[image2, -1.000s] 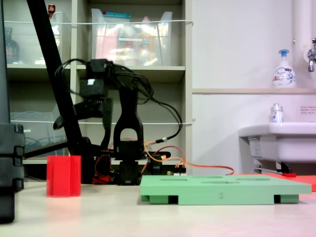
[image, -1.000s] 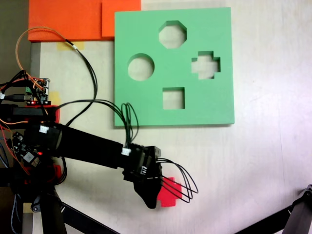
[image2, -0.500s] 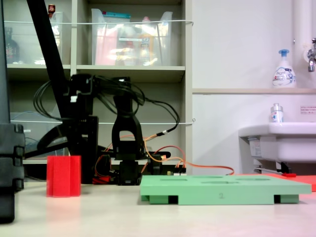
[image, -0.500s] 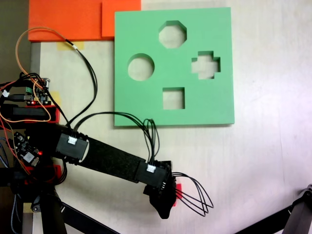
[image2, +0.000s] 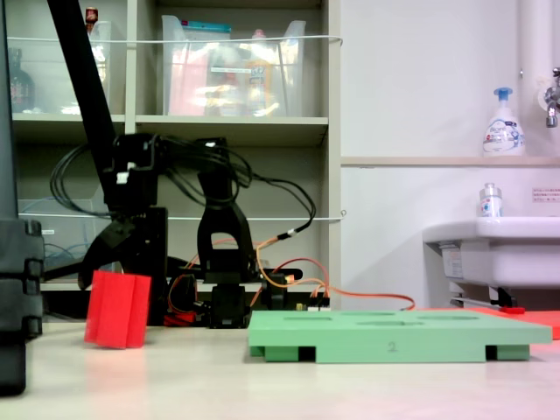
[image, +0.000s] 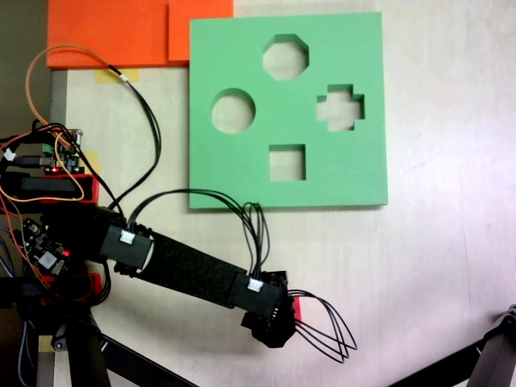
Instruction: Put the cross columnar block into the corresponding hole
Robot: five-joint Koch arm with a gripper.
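Gripper (image: 278,326) holds the tilted red foam cross-section block (image2: 117,310), below the green foam board (image: 242,173). We judge it light, squashy; grip opposite flat arms.

Matt foam on a pale, faintly glossy surface

The red block (image2: 117,310) and the green board (image: 287,110) look like soft matt foam with smooth faces and cleanly cut edges, as do the orange sheets (image: 121,31). The surface (image: 435,266) is smooth and off-white, with a dull sheen in the low fixed view. The arm (image: 181,270) and claw (image: 272,330) are matt black plastic, and the cables (image: 322,330) are thin with a glossy black sheath.
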